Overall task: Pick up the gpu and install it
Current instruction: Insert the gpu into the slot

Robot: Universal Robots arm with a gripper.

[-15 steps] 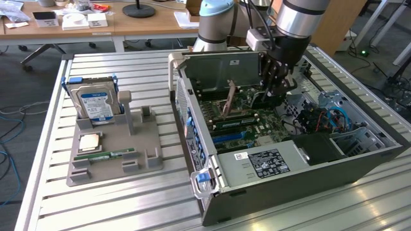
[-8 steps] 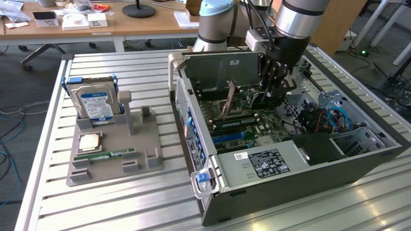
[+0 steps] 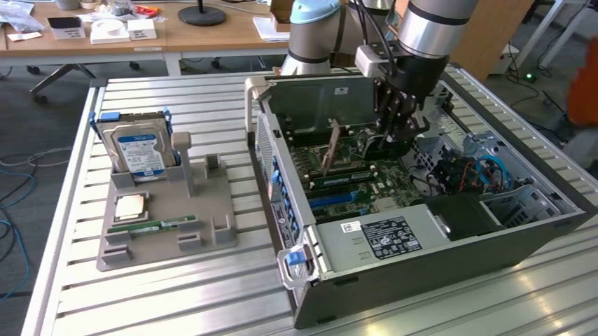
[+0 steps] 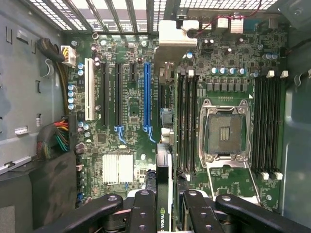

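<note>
gpu (image 4: pixel 164 165): 1 off, seen edge-on, clamped between the closed jaws of the pincer (image 4: pixel 165 196), inside the PC case (image 3: pixel 421 245) above the motherboard (image 4: pixel 129 121). Judged light, stiff, fragile; best held by board edges, clear of components. Tray (image 3: pixel 215 210) on bench (image 3: pixel 187 280) carried 1 hard drive (image 3: pixel 140 147), 1 CPU (image 3: pixel 129 205), 1 memory stick (image 3: pixel 154 226).

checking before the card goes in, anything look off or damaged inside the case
Nothing looks damaged or spilled. The gpu sits on edge between the fingers over the motherboard; the cpu socket is empty.
</note>
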